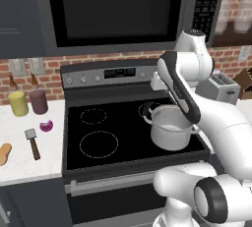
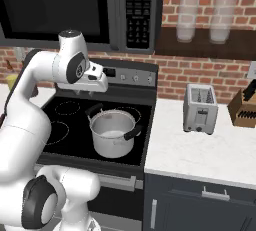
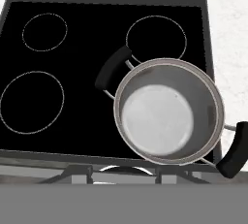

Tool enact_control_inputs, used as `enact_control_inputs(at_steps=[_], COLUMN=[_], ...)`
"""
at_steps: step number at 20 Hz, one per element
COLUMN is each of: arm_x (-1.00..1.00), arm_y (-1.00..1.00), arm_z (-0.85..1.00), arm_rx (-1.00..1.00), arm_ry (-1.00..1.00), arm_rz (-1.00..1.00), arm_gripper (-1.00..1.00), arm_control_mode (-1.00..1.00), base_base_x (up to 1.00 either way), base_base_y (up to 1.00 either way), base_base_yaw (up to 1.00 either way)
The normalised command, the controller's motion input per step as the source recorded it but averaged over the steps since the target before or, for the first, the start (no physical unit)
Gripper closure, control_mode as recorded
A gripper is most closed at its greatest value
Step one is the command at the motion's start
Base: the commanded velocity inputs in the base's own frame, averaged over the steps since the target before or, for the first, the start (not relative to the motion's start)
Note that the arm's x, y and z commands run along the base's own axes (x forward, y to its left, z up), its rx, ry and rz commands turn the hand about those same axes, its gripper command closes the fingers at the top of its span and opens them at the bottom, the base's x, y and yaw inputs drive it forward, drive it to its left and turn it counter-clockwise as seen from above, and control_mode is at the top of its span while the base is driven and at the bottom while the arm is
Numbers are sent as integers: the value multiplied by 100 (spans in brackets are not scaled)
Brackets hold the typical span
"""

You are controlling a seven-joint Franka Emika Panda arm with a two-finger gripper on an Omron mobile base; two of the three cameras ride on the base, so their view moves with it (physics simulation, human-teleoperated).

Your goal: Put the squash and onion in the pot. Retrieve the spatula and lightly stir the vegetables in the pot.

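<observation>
The steel pot (image 1: 170, 127) stands on the stove's front right burner, and its pale inside holds nothing (image 3: 167, 111). On the white counter left of the stove lie the purple onion (image 1: 46, 126), the spatula (image 1: 33, 142) with its grey blade pointing back, and the tan squash (image 1: 4, 153) at the view's edge. My gripper (image 2: 92, 89) hangs above the front middle of the stove, to the left of the pot (image 2: 114, 132), looking straight down. Nothing shows between its fingers. Their spacing is hidden.
A yellow jar (image 1: 18, 103) and a dark maroon jar (image 1: 38, 101) stand at the back of the left counter. A toaster (image 2: 200, 107) and a knife block (image 2: 243, 106) are on the right counter. A microwave (image 1: 118, 10) hangs over the stove (image 1: 98, 123).
</observation>
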Motion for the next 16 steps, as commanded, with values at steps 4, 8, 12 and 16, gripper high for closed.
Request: enact_control_inputs(at_steps=[4,8,12,16], arm_x=[0,0,0,0], arm_y=[0,0,0,0], arm_z=[0,0,0,0], arm_rx=[0,0,0,0], arm_ry=[0,0,0,0], arm_rz=[0,0,0,0], arm_gripper=[-100,-100,-100,-100], arm_control_mode=[100,100,100,100], base_base_x=[-1,-3,0,0], base_base_y=[4,64,90,79], base_base_yaw=[0,0,0,0])
